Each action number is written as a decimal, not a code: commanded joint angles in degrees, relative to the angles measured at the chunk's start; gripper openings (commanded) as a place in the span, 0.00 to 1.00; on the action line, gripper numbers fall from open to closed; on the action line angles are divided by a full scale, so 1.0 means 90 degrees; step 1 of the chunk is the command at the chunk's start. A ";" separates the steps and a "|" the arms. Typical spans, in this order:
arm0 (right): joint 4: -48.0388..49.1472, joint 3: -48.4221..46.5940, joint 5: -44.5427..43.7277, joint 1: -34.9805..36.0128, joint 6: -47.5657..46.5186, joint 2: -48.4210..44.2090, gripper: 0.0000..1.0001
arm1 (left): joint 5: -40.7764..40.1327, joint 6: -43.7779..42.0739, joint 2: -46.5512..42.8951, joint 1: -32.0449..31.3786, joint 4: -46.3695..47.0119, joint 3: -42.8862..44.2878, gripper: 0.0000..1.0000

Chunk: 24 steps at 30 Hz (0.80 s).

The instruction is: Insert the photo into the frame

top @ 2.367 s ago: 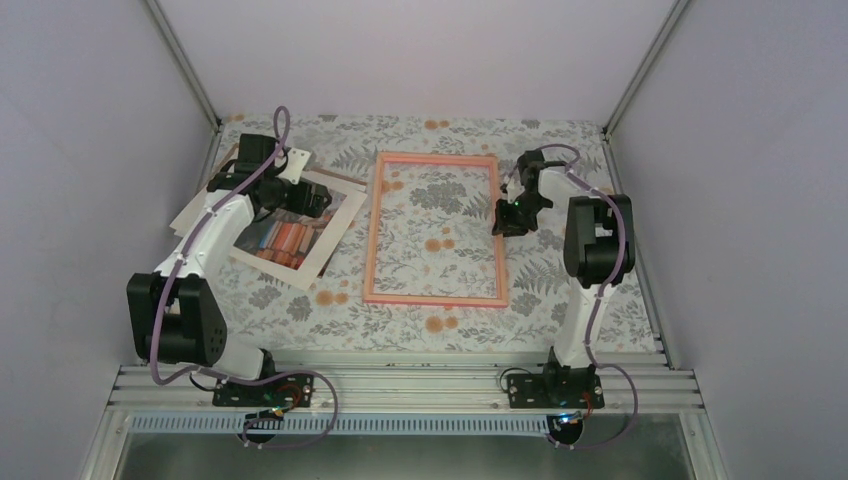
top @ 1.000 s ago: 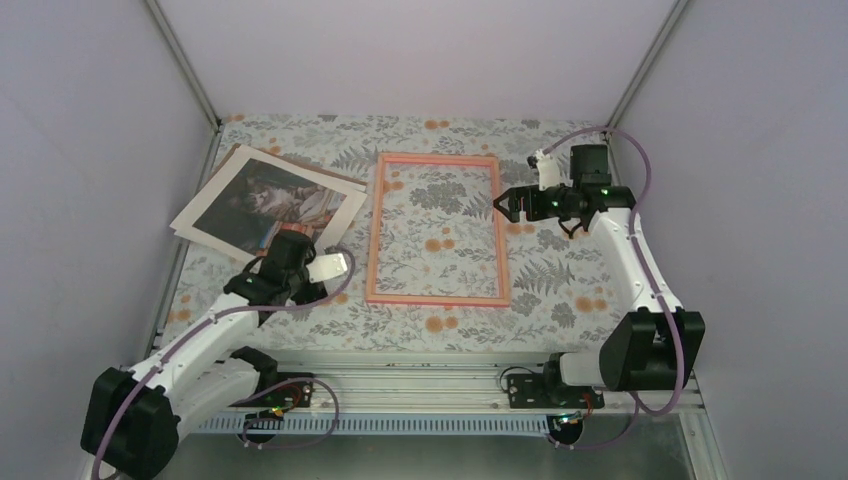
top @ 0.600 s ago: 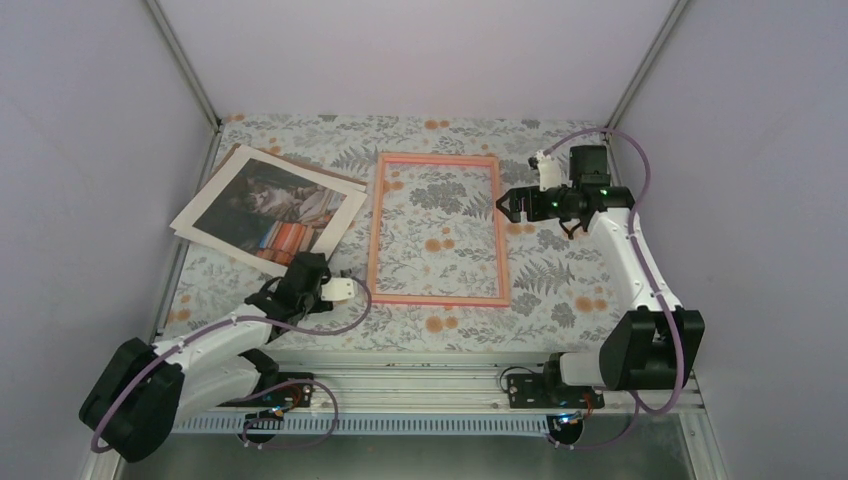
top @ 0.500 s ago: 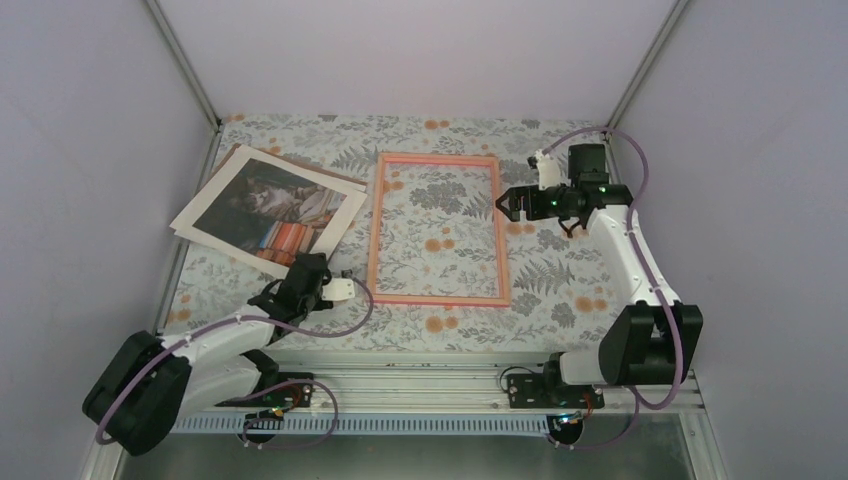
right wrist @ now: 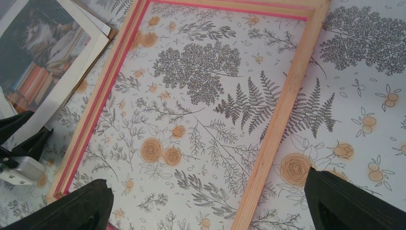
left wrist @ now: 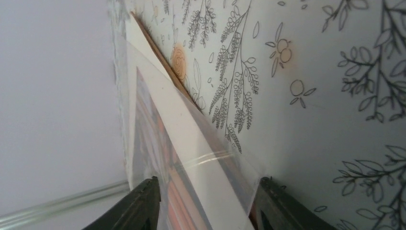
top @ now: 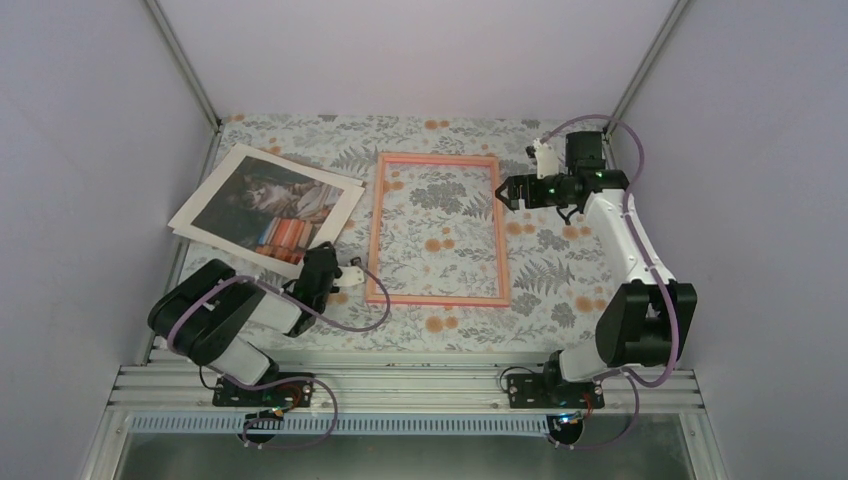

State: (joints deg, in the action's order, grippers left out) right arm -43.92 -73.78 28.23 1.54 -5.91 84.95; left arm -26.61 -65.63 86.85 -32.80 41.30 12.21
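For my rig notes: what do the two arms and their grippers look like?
The left arm and right arm both have white links, bulky black joints and a looping purple cable. The left gripper and right gripper are black; green lights glow near the right one.

Overhead camera: high, near side, frame central. Right wrist: close above frame. Left wrist: skimming photo left of frame. Photo is common to all views.

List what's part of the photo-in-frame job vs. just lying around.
In the job:
- the photo, near corner inside the open left gripper
- the frame, below the open right gripper

Lying about:
- brown backing board under the photo
- floral table cover
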 commanded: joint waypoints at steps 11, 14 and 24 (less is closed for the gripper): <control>0.1028 0.0669 0.0738 0.0025 -0.0182 -0.0927 0.99 | 0.0131 0.0761 -0.0661 0.0011 -0.2269 0.0533 0.02; 0.1506 0.1026 0.0901 0.0034 -0.0209 -0.1261 0.99 | 0.0176 0.0934 -0.1026 0.0010 -0.2683 0.0742 0.02; 0.2201 0.1132 0.1572 0.0236 0.0389 -0.1258 1.00 | 0.2180 0.2650 -0.2228 0.0355 -0.6206 0.2553 0.02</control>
State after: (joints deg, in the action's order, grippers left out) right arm -28.71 -62.87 38.46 1.98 -5.96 72.10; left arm -16.67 -51.22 68.82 -31.55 0.80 28.32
